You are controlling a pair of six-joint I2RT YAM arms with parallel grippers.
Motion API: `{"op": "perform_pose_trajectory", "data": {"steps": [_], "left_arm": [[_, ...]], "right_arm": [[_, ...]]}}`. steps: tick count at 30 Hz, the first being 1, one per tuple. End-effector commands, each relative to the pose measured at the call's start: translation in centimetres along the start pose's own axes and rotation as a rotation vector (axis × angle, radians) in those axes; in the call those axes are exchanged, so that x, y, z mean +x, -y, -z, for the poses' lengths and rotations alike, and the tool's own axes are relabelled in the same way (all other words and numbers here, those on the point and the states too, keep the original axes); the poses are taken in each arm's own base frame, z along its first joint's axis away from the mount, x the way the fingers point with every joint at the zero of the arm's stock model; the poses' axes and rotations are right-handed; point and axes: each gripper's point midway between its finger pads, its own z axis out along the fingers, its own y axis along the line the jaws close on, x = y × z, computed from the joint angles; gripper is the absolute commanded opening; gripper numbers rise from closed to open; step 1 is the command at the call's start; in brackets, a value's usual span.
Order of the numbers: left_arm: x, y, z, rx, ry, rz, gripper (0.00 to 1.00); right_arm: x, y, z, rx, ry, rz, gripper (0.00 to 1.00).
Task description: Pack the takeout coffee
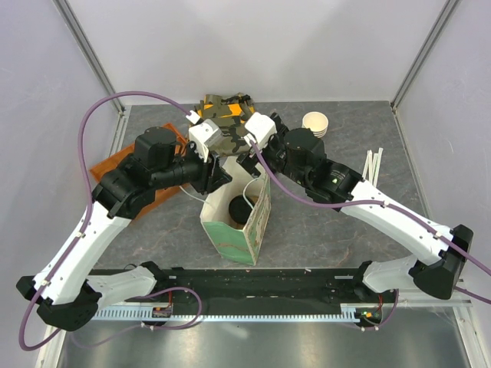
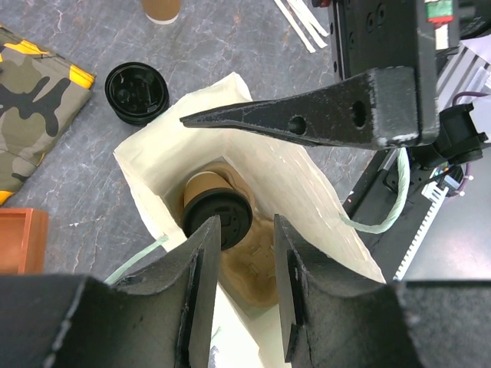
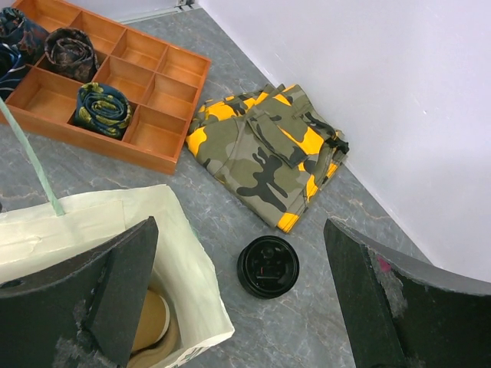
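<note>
The coffee (image 2: pixel 217 218), a small brown kraft cup with a round black plastic lid, stands upright inside the bag (image 2: pixel 307 199). It sits deep in the bag on what looks like a moulded brown cardboard insert. From the top view its lid shows as a dark disc in the bag's open mouth.

The bag is tall and rectangular, of cream paper with matt inner walls, a printed outer face and thin pale green cord handles. It stands upright near the middle of the grey, stone-patterned worktop (image 1: pixel 322 222).

The left gripper (image 2: pixel 245 226) hangs over the bag's mouth. Its two curved black fingers are partly spread with nothing clamped between them, and the cup lies below, by the finger on the left of the wrist view.

The right gripper (image 3: pixel 242 226) is spread wide and holds nothing. One of its flat, tapered black fingers (image 2: pixel 307 115) lies across the bag's far rim, and the other is outside the bag, over the worktop.

A loose black lid (image 3: pixel 268 266), glossy and ridged, lies flat on the worktop just beside the bag. A folded camouflage cloth (image 3: pixel 265 153) in olive, black and orange lies beyond it, against the white wall. A shallow orange-brown wooden tray (image 3: pixel 153 100), split into square compartments, holds several rolled patterned fabrics. A stack of lidless paper cups (image 1: pixel 316 123) stands at the far right, and thin white strips (image 1: pixel 374 165) lie near the right edge.
</note>
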Motion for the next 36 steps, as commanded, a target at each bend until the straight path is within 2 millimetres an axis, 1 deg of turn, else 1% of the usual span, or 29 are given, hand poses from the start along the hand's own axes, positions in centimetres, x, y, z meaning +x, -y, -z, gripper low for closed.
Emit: {"op": "perform_pose_trajectory", "data": {"steps": [1, 5, 7, 8, 9, 10, 11, 12, 13, 14, 15, 16, 19, 20, 21, 22, 23, 24, 25, 26, 27, 28, 30, 31, 32, 33, 34, 35, 36], "left_arm": [[-2.3, 0.2, 0.5, 0.001, 0.071, -0.051, 0.41], [-2.4, -0.6, 0.5, -0.05, 0.075, -0.03, 0.42], [-2.5, -0.8, 0.5, -0.059, 0.076, -0.015, 0.43], [-2.8, -0.9, 0.6, -0.073, 0.086, -0.007, 0.43], [-2.9, -1.3, 0.4, -0.088, 0.081, 0.003, 0.43], [-3.2, -2.1, 0.6, -0.127, 0.088, 0.025, 0.43], [-3.6, -2.5, 0.9, -0.141, 0.097, 0.04, 0.43], [-3.8, -3.7, 0.9, -0.167, 0.099, 0.073, 0.43], [-4.3, -4.2, 1.1, -0.177, 0.109, 0.11, 0.43], [-4.3, -4.8, 1.2, -0.189, 0.105, 0.14, 0.43], [-4.5, -6.1, 1.6, -0.214, 0.113, 0.174, 0.43], [-4.7, -6.8, 1.6, -0.227, 0.115, 0.212, 0.43], [-5.1, -8.8, 2.1, -0.278, 0.132, 0.256, 0.43], [-5.0, -9.4, 2.1, -0.296, 0.13, 0.271, 0.43], [-4.7, -10.7, 2.7, -0.339, 0.131, 0.305, 0.43], [-4.3, -11.6, 2.8, -0.365, 0.126, 0.346, 0.43], [-3.5, -12.7, 2.7, -0.396, 0.102, 0.381, 0.43], [-2.7, -14.8, 3.7, -0.469, 0.1, 0.426, 0.43], [-1.1, -15.8, 3.7, -0.5, 0.063, 0.475, 0.43], [0.1, -17.0, 3.8, -0.534, 0.032, 0.511, 0.43], [1.3, -18.4, 4.4, -0.579, 0.009, 0.552, 0.43], [3.0, -18.7, 4.4, -0.59, -0.041, 0.581, 0.41], [4.7, -19.3, 4.9, -0.619, -0.073, 0.598, 0.39], [6.1, -19.3, 4.7, -0.616, -0.104, 0.604, 0.38], [6.4, -18.9, 5.0, -0.613, -0.101, 0.601, 0.38], [7.2, -18.3, 4.5, -0.58, -0.115, 0.622, 0.38], [7.5, -17.8, 4.4, -0.551, -0.115, 0.635, 0.38], [7.7, -17.3, 4.2, -0.529, -0.116, 0.648, 0.38], [8.3, -16.7, 4.1, -0.5, -0.117, 0.679, 0.38]], "right_arm": [[-2.7, 1.4, -0.2, 0.055, 0.071, -0.039, 0.98], [-2.5, 1.4, -0.2, 0.055, 0.066, -0.034, 0.98], [-2.3, 1.3, -0.3, 0.053, 0.06, -0.028, 0.98], [-2.3, 1.4, -0.2, 0.056, 0.061, -0.027, 0.98], [-2.3, 1.4, -0.3, 0.055, 0.06, -0.025, 0.98], [-2.4, 1.4, -0.2, 0.055, 0.063, -0.026, 0.98], [-2.3, 1.4, -0.2, 0.055, 0.06, -0.025, 0.98], [-2.3, 1.4, -0.1, 0.055, 0.061, -0.026, 0.98], [-2.4, 1.4, -0.1, 0.054, 0.063, -0.026, 0.98], [-2.4, 1.4, 0.0, 0.055, 0.064, -0.026, 0.98], [-2.5, 1.4, 0.0, 0.055, 0.066, -0.026, 0.98], [-2.5, 1.6, 0.0, 0.06, 0.067, -0.026, 0.98], [-2.7, 2.2, -0.1, 0.088, 0.069, -0.038, 0.98], [-2.8, 2.4, -0.2, 0.097, 0.068, -0.042, 0.98], [-2.9, 2.8, -0.2, 0.111, 0.068, -0.047, 0.98], [-3.2, 3.1, -0.3, 0.124, 0.072, -0.053, 0.98], [-3.1, 3.5, -0.4, 0.148, 0.065, -0.068, 0.98], [-3.1, 3.9, -0.4, 0.163, 0.064, -0.076, 0.98], [-3.6, 4.2, -0.4, 0.175, 0.071, -0.084, 0.98], [-3.4, 4.5, -0.6, 0.19, 0.064, -0.096, 0.98], [-3.4, 4.9, -0.6, 0.203, 0.064, -0.111, 0.98], [-3.8, 5.4, -0.4, 0.216, 0.071, -0.121, 0.98], [-3.8, 6.2, -0.5, 0.238, 0.069, -0.142, 0.98], [-4.1, 6.9, -0.4, 0.253, 0.075, -0.153, 0.98], [-3.9, 7.6, -0.4, 0.267, 0.071, -0.162, 0.98], [-4.3, 8.1, -0.3, 0.28, 0.079, -0.181, 0.98], [-3.9, 8.5, -0.3, 0.288, 0.066, -0.193, 0.98], [-3.6, 9.6, -0.1, 0.312, 0.058, -0.207, 0.98], [-3.7, 10.2, 0.1, 0.323, 0.06, -0.235, 0.98]]}}
